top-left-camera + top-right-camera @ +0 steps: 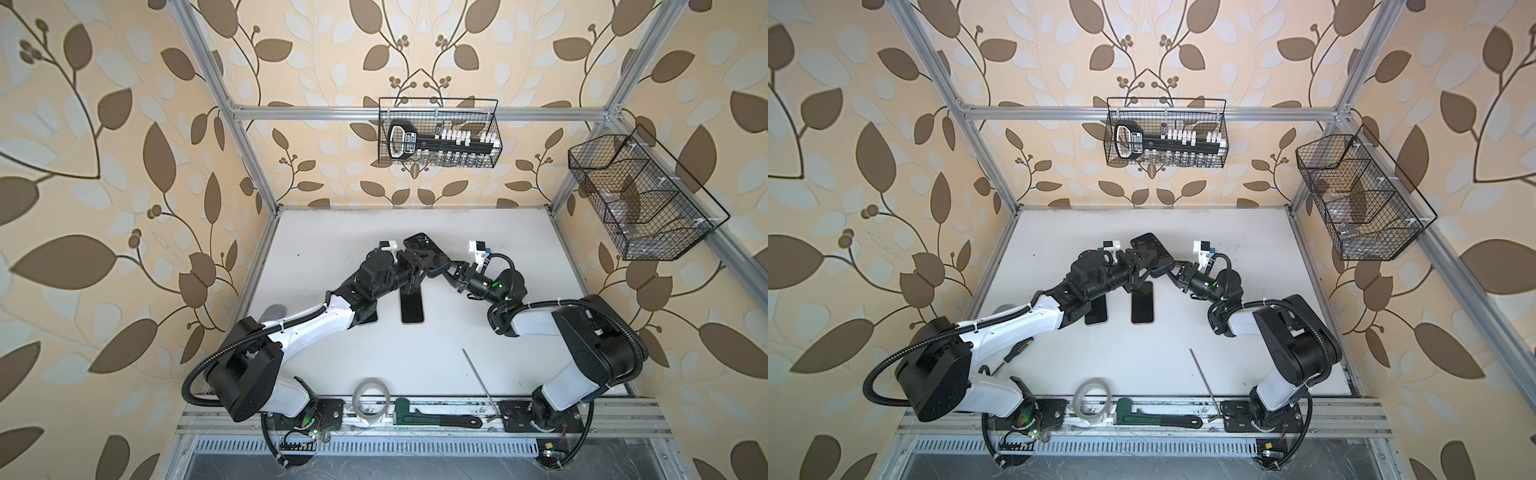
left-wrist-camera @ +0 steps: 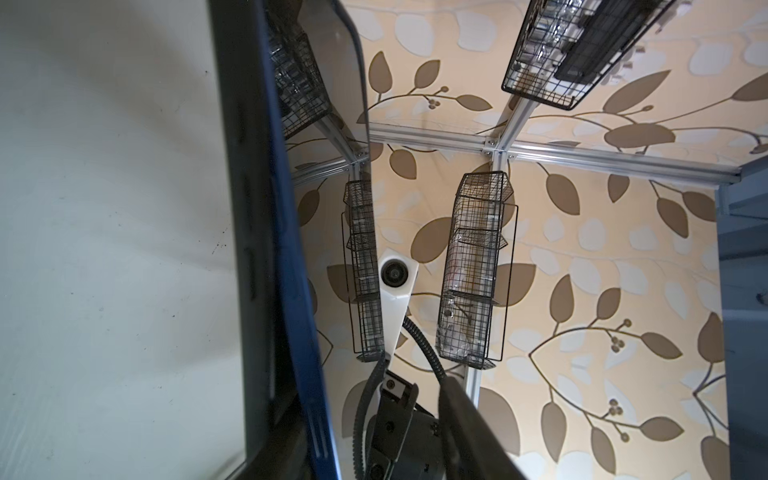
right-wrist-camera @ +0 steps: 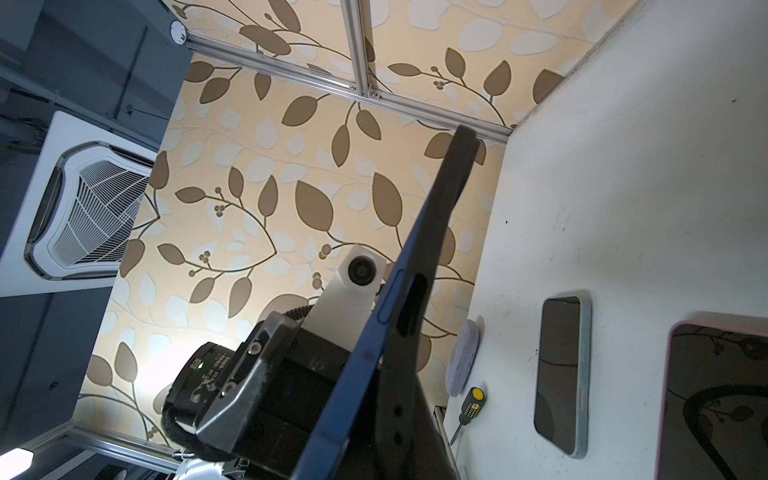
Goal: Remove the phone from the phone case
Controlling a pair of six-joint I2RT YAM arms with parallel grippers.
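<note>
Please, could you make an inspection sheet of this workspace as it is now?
Surface: white table, lightly marked.
Job's things: cased phone held up off the table; one spare phone and another lie flat.
Clutter: tape roll, pipe wrench, metal rod, screwdriver, grey pad.
Grippers: right gripper shut on the cased phone's end; left gripper open around it.
Cables: black conduits loop at both arm bases.
Surroundings: back wire basket, side wire basket on the frame; leaf wallpaper.
</note>
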